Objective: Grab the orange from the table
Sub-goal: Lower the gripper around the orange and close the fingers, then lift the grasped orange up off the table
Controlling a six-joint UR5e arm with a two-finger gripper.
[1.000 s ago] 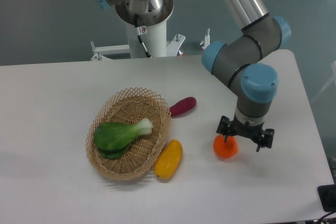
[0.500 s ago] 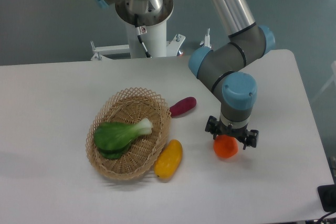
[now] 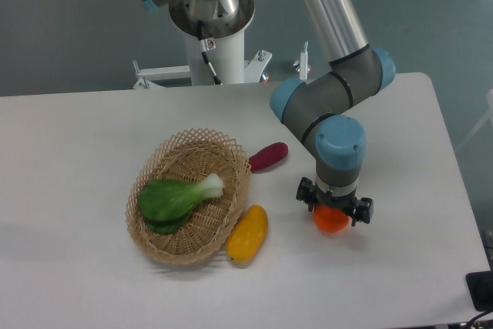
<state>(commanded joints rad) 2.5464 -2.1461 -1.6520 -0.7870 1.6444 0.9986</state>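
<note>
The orange (image 3: 331, 223) is a small, glossy, bright orange fruit lying on the white table (image 3: 77, 144), right of centre. My gripper (image 3: 334, 205) hangs straight above it, pointing down. Its two dark fingers are spread, one at the orange's left and one at its right. The gripper hides the top of the orange; only the lower half shows. The jaws look open around the fruit, and I see no squeeze on it.
A wicker basket (image 3: 189, 138) with a green leafy vegetable (image 3: 173, 198) stands left of the gripper. A yellow mango-like fruit (image 3: 247, 233) lies by the basket's front right rim. A purple oblong vegetable (image 3: 268, 156) lies behind it. The robot base (image 3: 212, 21) stands at the back.
The arm has swung left, bringing the gripper from the orange's right side to directly over it. The orange has stayed in place on the table.
</note>
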